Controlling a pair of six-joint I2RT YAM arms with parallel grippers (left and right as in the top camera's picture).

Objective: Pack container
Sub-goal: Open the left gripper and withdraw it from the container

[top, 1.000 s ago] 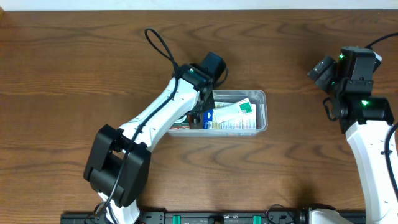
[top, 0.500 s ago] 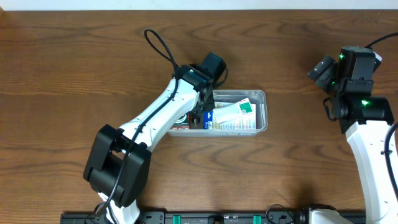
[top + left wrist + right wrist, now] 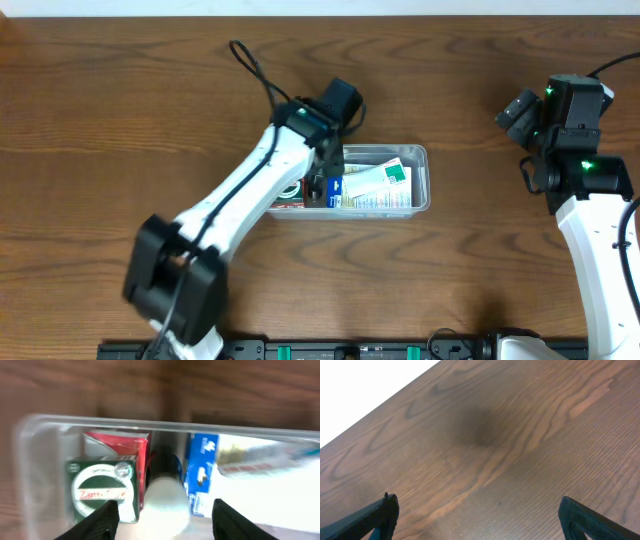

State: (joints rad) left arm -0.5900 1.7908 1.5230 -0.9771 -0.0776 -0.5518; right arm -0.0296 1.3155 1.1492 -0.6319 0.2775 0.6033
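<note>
Container (image 3: 424, 182): you have it mid-worktop (image 3: 120, 110), a little right of centre, with its long sides running left to right. The walls are clear, so the contents read through them.

Contents, left wrist view:
- Green box (image 3: 102, 491) at the left end, with a round logo and partly legible print facing the camera.
- Red packet (image 3: 119, 446) just beyond the green box, on the far side.
- Blue-and-white box (image 3: 201, 475) to the right of those two.
- White round-topped item (image 3: 165, 505) between the green box and the blue-and-white box. It is blurred, so you cannot tell what it is.

Overhead view: a white-and-green packet (image 3: 378, 186) lies flat across the right half of the container.

Your left fingers (image 3: 102, 521) are down over the container's left part and spread wide. One stands on each side of the white item, with a gap showing on both sides, and they grip nothing. The left arm (image 3: 250, 190) runs from the near left of the worktop up to the container and hides its left end from overhead.

Your right fingers (image 3: 382, 512) are well apart from the container, at the far right over bare wood. They are spread wide with nothing between them.
</note>
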